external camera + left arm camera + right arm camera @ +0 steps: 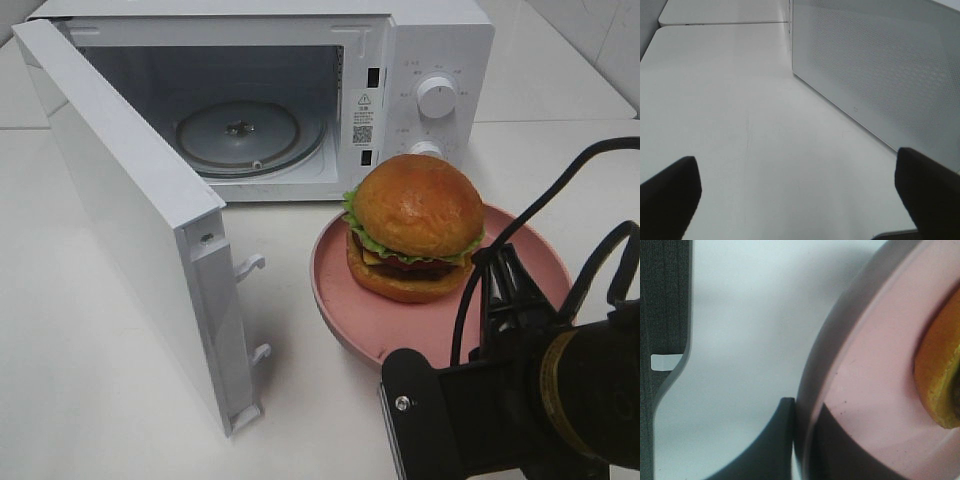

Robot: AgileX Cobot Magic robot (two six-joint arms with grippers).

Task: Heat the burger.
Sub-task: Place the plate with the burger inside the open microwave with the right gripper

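Observation:
The burger point(415, 228), with a glossy brown bun, lettuce, tomato and cheese, stands on a pink plate point(350, 310) in front of the open microwave point(430, 60). My right gripper point(500, 285) is at the plate's near right rim. In the right wrist view the right gripper point(725, 390) is nearly closed: its two fingers pinch the plate's rim point(860, 365), one outside it, the other inside. The burger's bun point(940, 375) shows at the edge. My left gripper point(800, 200) is open and empty over the table, beside the microwave door point(880, 70).
The microwave door point(130, 210) swings out wide to the left of the plate. The glass turntable point(240, 135) lies bare inside the cavity. Two knobs point(436, 96) are on the microwave's right panel. White table point(100, 400) lies all round.

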